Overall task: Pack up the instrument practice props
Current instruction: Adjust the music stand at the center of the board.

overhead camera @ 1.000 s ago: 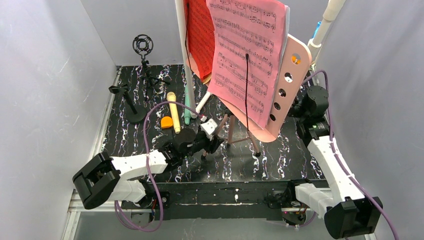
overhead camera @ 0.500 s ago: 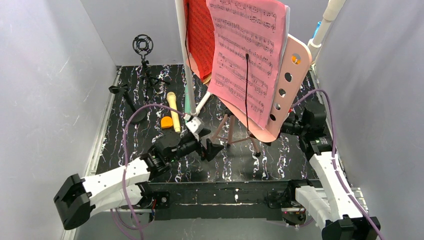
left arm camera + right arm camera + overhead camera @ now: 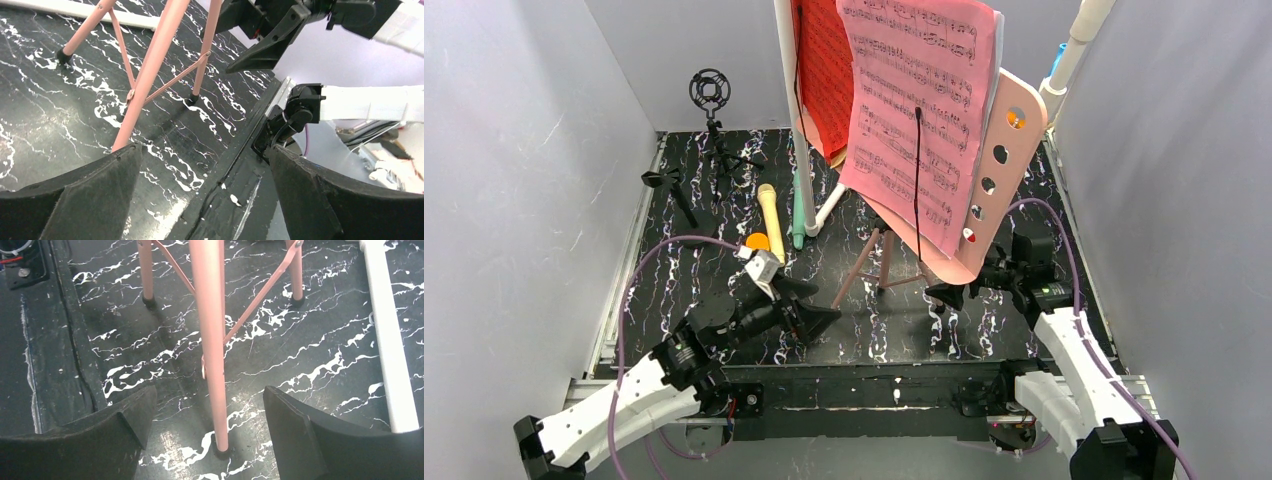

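Top external view: the marbled black worktop [image 3: 674, 300] carries the pink music stand [image 3: 1009, 150], upright on its tripod, with pink sheet music [image 3: 914, 100] and a red folder [image 3: 826, 70] propped against it. The yellow microphone [image 3: 770, 220] and mint-green microphone [image 3: 797, 215] lie together at rear left. The left pincer [image 3: 824, 303] and right pincer [image 3: 959, 287] flank the legs, both spread wide and empty, probably positioned to take the tripod.

From above, the pink sheet music [image 3: 919, 110] runs off the top edge. It covers most of the pink music stand [image 3: 1007, 150] and part of the red folder [image 3: 824, 70]. The white pipe [image 3: 790, 110] hides part of the mint-green microphone [image 3: 797, 236]. An orange object [image 3: 757, 241] is too small to identify. Both wrist views crop the tripod legs [image 3: 210, 315] at the top.
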Controlling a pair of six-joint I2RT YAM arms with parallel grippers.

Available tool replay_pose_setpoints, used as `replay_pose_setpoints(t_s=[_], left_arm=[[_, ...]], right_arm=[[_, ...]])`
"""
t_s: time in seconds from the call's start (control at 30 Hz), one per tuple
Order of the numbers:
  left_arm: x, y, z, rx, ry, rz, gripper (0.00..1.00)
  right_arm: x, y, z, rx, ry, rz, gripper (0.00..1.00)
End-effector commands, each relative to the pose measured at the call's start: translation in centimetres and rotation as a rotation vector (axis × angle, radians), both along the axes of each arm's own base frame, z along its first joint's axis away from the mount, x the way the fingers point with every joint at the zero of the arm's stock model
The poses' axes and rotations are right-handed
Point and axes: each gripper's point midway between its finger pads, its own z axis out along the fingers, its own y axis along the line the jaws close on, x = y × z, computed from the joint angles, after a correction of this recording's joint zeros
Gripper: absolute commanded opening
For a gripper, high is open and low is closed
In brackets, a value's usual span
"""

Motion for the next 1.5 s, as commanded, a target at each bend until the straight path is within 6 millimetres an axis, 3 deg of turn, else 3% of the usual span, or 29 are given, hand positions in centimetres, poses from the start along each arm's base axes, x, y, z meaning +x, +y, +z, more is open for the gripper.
replay_pose_setpoints(t_s=[0.0,0.33,0.73,1.0,1.2,1.43,1.47], left_arm=[[-0.3,2.3,-2.0,0.031,0.121,0.094,0.98],[-1.3,3.3,-2.8,-0.001,0.186,0.104,0.98],[-1.8,3.0,-3.1,0.022,0.227,0.079,0.98],[-2.0,3.1,-2.7,0.01,0.215,0.07,0.98],[-1.9,2.2,0.2,-0.009,0.123,0.017,0.98],[-1.2,-0.1,5.8,-0.019,0.011,-0.057,0.98],[-0.9,-0.7,7.4,-0.046,-0.013,-0.065,0.98]], right_arm=[[1.5,0.2,-0.1,0.013,-0.045,-0.052,0.84],[3.7,-0.4,-2.1,-0.006,-0.056,-0.192,0.72],[6.9,-3.9,-1.4,-0.083,-0.091,-0.451,0.5],[7.4,-5.7,-1.3,-0.131,-0.097,-0.536,0.48],[8.3,-7.6,-1.1,-0.157,-0.11,-0.628,0.46],[9.1,-9.3,-0.8,-0.147,-0.094,-0.715,0.43],[9.1,-9.5,-0.9,-0.148,-0.088,-0.717,0.43]])
